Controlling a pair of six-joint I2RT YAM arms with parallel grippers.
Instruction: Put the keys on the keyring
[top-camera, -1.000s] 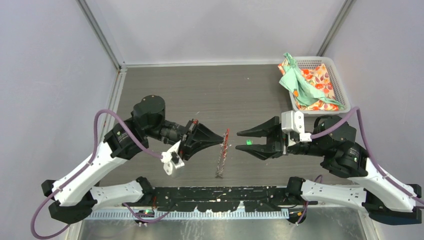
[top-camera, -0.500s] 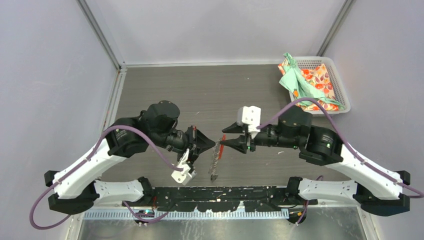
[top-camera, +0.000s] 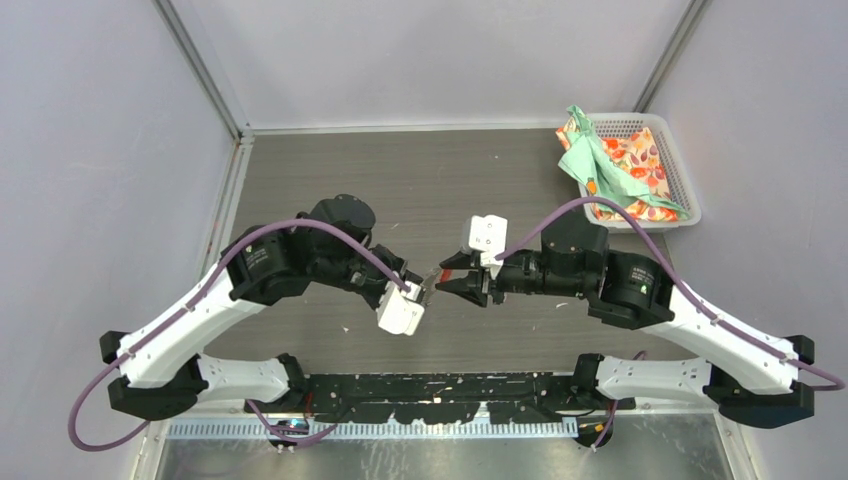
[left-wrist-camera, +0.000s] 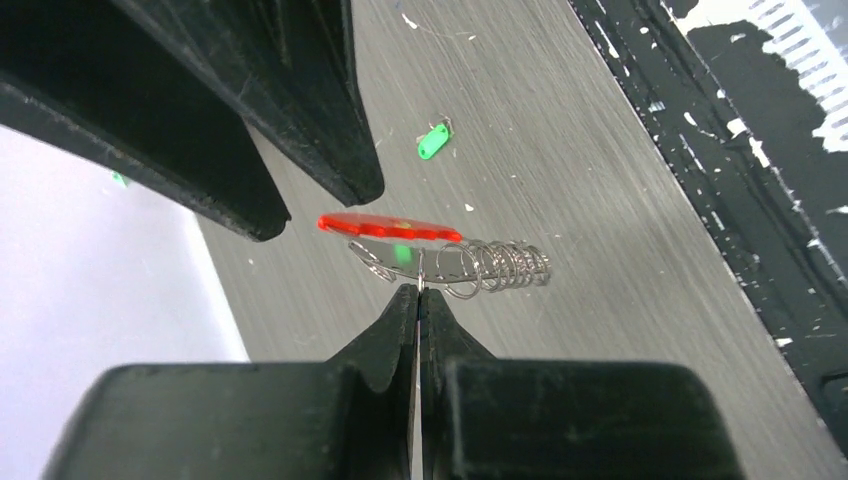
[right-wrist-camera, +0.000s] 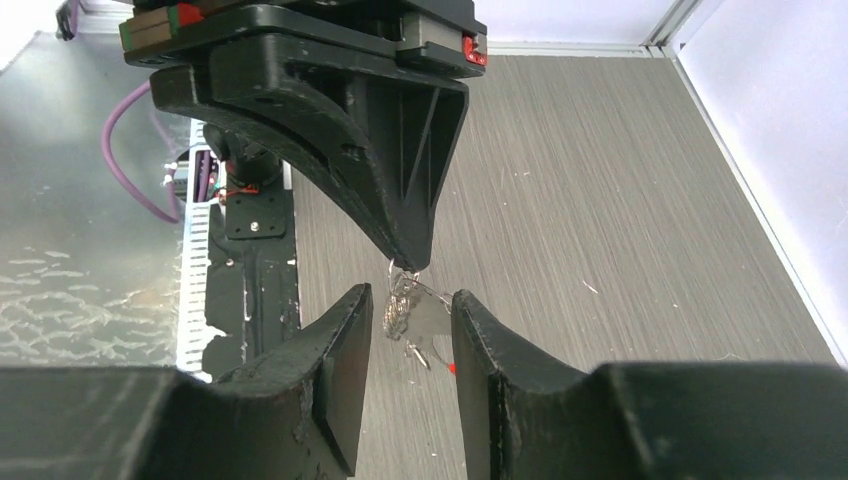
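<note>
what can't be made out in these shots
1. No view shows the black-tag key, so its place is unknown.
2. Top view: the keyring is nearly hidden between the tips of the left gripper and the right gripper.
3. Right wrist: the keyring is a blurred glint; its opening is unreadable.
4. The green-tag key shows in the left wrist view only, blade too small.

A robotics lab test cell: blank pale panels (top-camera: 100, 150) in aluminium framing (top-camera: 200, 68) box in a grey woodgrain tabletop (top-camera: 420, 170), while the left arm (top-camera: 190, 315) and right arm (top-camera: 720, 335), trailing purple cables (top-camera: 580, 204), are mounted along the frame's bottom edge.
</note>
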